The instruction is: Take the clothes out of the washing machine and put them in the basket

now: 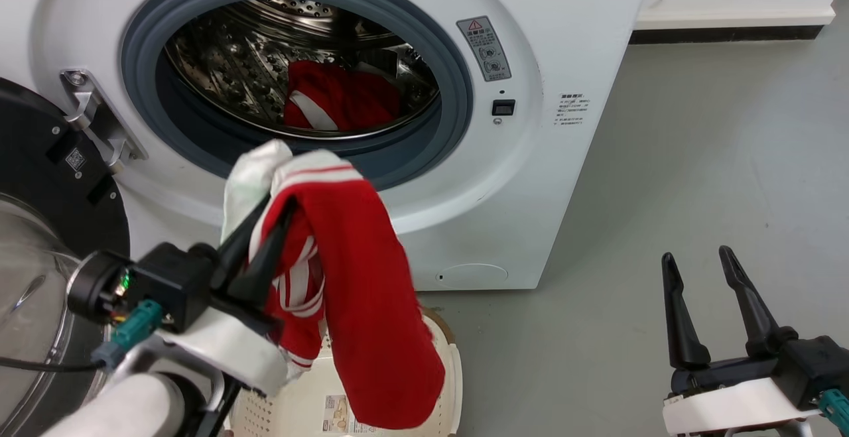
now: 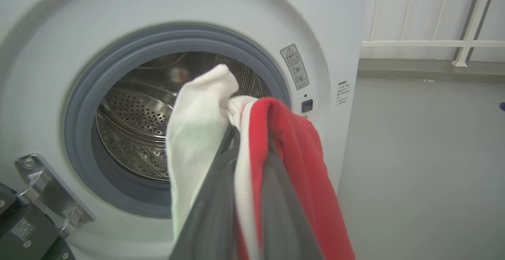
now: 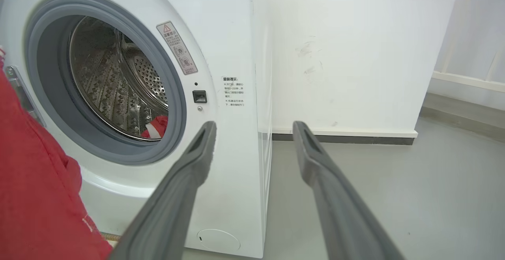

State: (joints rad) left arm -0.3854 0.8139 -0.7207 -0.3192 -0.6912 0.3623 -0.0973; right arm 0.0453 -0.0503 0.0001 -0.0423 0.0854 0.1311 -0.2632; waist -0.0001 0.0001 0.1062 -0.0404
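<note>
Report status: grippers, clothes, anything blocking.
Left gripper shut on red garment over basket. Right gripper open. More red fabric inside washing machine. Nothing between garment and basket.

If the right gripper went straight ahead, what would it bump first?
Probably the front corner of the big white front-loading washing machine; the right gripper aims there, though it might slip past to the white wall.

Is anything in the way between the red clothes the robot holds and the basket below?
Nothing visible is in the way. The red clothes hang from the left tool over the basket, their lower end down at its opening.
</note>
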